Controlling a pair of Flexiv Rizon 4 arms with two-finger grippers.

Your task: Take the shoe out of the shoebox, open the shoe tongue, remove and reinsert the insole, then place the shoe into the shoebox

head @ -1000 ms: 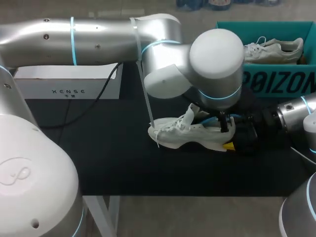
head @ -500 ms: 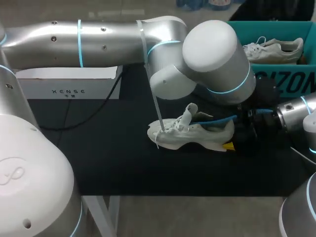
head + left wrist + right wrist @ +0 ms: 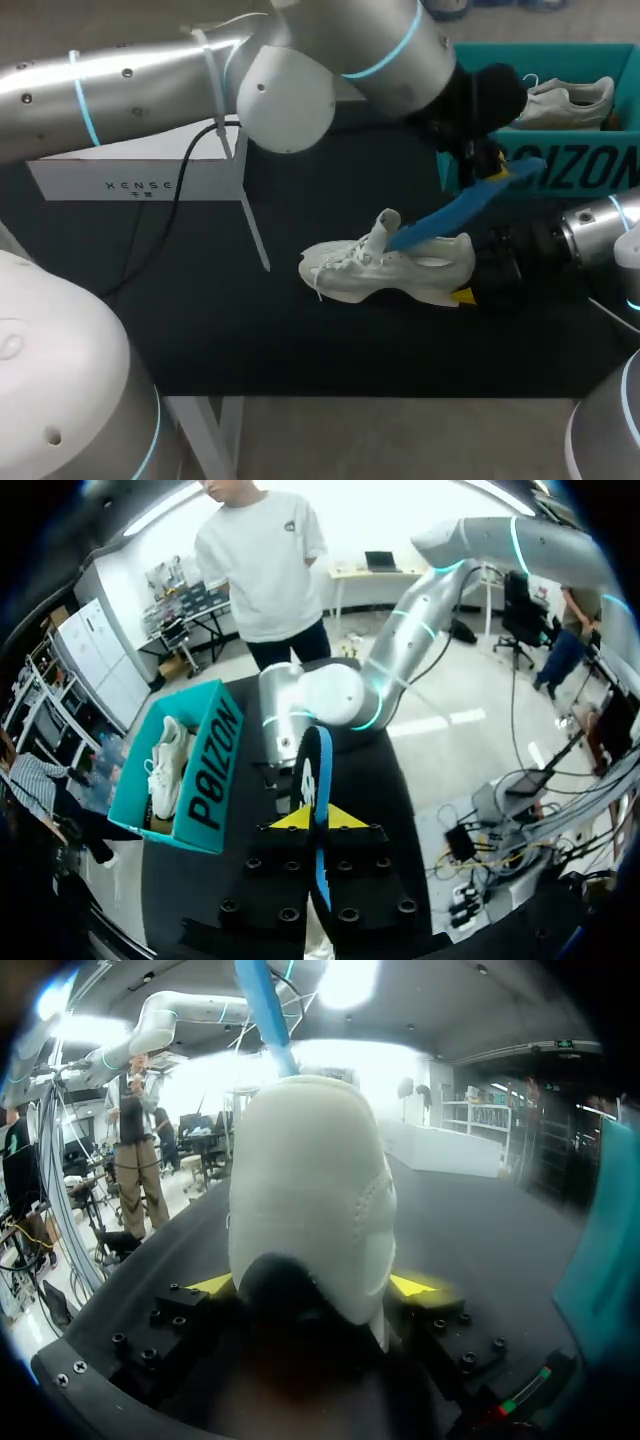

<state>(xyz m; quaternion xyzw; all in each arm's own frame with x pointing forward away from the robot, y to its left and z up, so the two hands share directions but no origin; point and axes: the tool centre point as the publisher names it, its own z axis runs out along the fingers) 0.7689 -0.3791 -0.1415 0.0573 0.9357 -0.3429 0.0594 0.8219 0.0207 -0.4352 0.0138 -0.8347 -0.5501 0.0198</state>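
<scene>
Head view shows the left hand (image 3: pixel 487 165) clamped on the blue insole (image 3: pixel 450 212), whose toe end sits in the shoe (image 3: pixel 390 268) on the table (image 3: pixel 200 320), heel gripped by the right hand (image 3: pixel 468 282), so pull along the insole's slant; the shoebox (image 3: pixel 560 172) holds a second shoe (image 3: pixel 560 100).

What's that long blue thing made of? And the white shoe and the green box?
The blue insole looks like soft foam: thin, matte, slightly curved. The white shoe seems stitched fabric or mesh on top with a smoother sole, probably rubber. The teal shoebox looks like matte cardboard: thin, flat walls.
</scene>
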